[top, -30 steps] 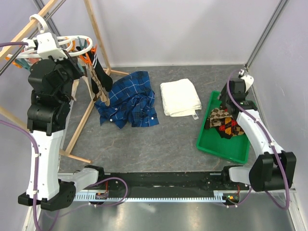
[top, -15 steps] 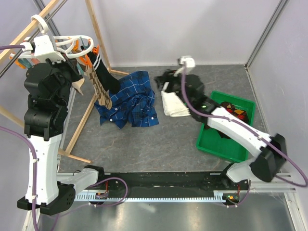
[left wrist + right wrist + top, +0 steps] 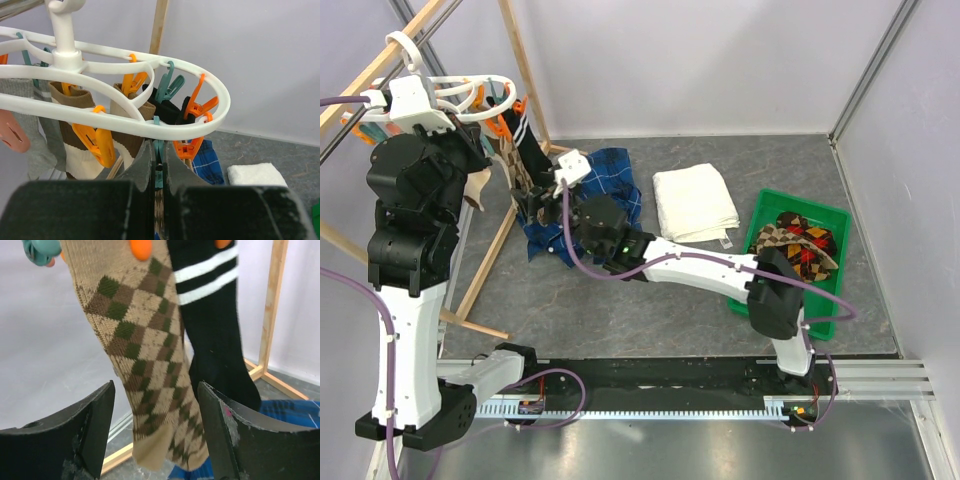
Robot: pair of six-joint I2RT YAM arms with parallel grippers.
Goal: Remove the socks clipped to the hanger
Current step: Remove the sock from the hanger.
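The white round hanger (image 3: 470,88) hangs from the wooden rack at the far left, with orange and teal clothespins. My left gripper (image 3: 159,161) is just under its rim (image 3: 125,122), shut on a teal clothespin (image 3: 159,172). A tan-brown argyle sock (image 3: 145,330) and a black sock (image 3: 215,340) with white stripes hang side by side. My right gripper (image 3: 155,390) is open, with the argyle sock's lower end between its fingers, not touching. In the top view the right gripper (image 3: 532,195) is below the hanger. Brown, beige and grey socks (image 3: 75,130) are still clipped. Argyle socks (image 3: 795,250) lie in the green bin (image 3: 760,305).
A blue plaid shirt (image 3: 610,215) lies crumpled on the floor under my right arm. A folded white towel (image 3: 695,200) lies between it and the bin. Wooden rack poles (image 3: 525,80) stand beside the hanger, and one base rail (image 3: 262,372) runs behind the socks.
My right arm has swung left from the green bin, over the towel and shirt, to the hanging argyle sock. The left arm has stayed at the hanger.
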